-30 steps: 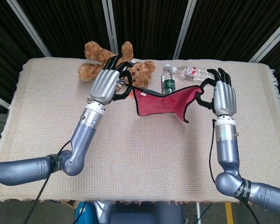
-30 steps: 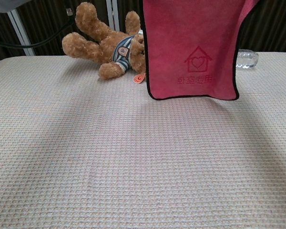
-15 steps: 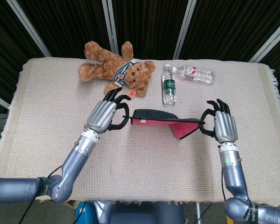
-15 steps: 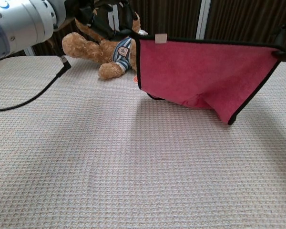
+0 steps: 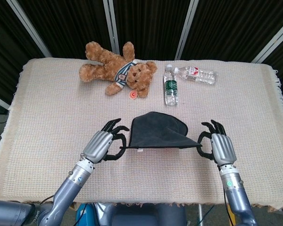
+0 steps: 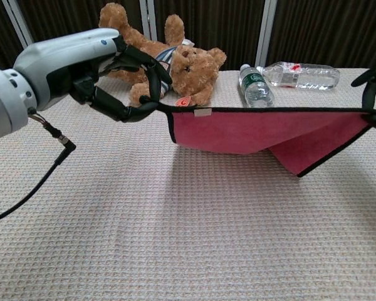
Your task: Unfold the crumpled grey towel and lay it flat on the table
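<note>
My left hand (image 5: 100,146) pinches the left corner of the towel (image 5: 156,132) between thumb and a finger; the remaining fingers are spread. In the chest view the same hand (image 6: 81,69) shows dark fingertips (image 6: 151,100) closed on the black-bound corner of the towel (image 6: 250,128). My right hand (image 5: 219,147) pinches the opposite corner in the same manner; in the chest view only its fingers (image 6: 371,94) show at the right frame edge.

The towel hangs stretched between both hands, over the middle of the table (image 5: 47,117) from front to back, about midway between the left and right edges. Its held edge is taut and level. The upper face reads dark grey from the head view; the underside reads red with a black border from the chest view. The free part sags below the held edge, and one fold droops lower toward the right side. Whether the lowest point touches the table cannot be determined.

Toward the rear edge, a teddy bear (image 5: 115,69) lies left of centre. Just right of it lies a green-labelled bottle (image 5: 170,86). A second bottle (image 5: 195,74) lies beside that, toward the rear right corner.
</note>
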